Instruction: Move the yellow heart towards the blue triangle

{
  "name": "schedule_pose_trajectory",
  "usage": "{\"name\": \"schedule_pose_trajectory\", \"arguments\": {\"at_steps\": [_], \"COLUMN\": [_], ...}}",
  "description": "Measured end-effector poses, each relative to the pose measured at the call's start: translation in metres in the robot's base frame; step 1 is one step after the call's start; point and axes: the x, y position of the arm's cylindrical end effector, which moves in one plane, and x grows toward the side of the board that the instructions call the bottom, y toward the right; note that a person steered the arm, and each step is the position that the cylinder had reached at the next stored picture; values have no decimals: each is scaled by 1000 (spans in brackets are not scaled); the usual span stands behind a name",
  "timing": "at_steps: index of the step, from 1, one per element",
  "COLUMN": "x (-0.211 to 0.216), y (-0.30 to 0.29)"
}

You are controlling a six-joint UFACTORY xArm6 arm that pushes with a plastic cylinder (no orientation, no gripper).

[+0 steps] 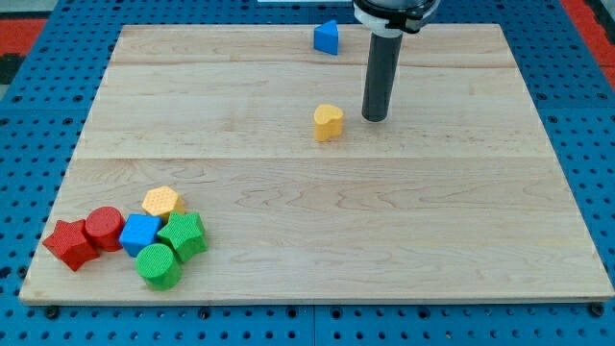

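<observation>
Yellow heart sits mid-surface, well below the blue triangle. No gripper here; my tip stands just right of it, apart. Approach step: next, get beneath it and push up.

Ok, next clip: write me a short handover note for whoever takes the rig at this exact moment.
My tip is down on the board, just to the view's right of the yellow heart, apart from it.
The blue triangle sits near the view's top edge, above the heart and well apart from it.
Done: nothing yet shows; the heart is mid-board.
Left: get the tip below the heart and push it up toward the triangle.
The other blocks are clustered at the view's bottom left, out of the way.
</observation>
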Motion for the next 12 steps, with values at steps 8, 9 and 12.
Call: {"name": "schedule_pose_trajectory", "arguments": {"at_steps": [8,9,12], "x": [23,21,10], "y": [-64,-64,-98]}}
